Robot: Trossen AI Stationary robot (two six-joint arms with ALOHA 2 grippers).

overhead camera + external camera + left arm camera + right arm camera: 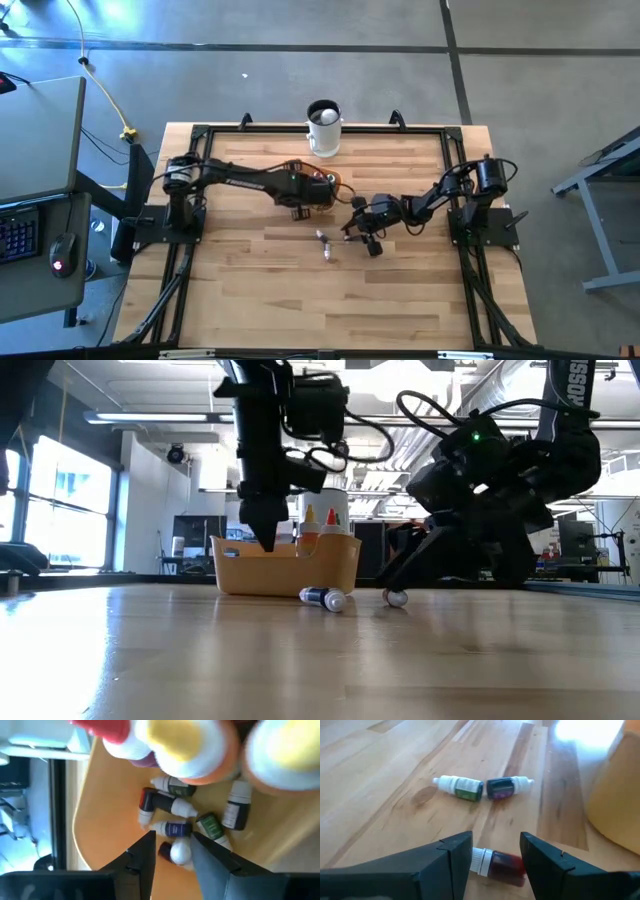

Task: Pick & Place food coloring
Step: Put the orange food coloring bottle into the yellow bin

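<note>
Parted fingers of the left gripper [172, 852] are being held over small dropper bottles [172, 828] heaped in the orange plastic bowl [100, 820]; the right gripper [496, 851], spread and empty, is being lowered astride a red-filled bottle [501, 862] that could be nudged and rolled away.

Light wooden slatted tabletop [400, 300]: white cylindrical mug [323, 128] at the back edge, centre. Orange plastic bowl [285, 565] in front of it, near mid-table, with several tiny dropper bottles [172, 829] lying inside on its floor. Left hand [172, 857] sits over the bowl, above those bottles. Two small dropper bottles [482, 787] lie end to end, touching, on the tabletop in front of the bowl. Right hand [496, 851] is right of the bowl, low over one more small dropper bottle [500, 862] lying on the tabletop.
</note>
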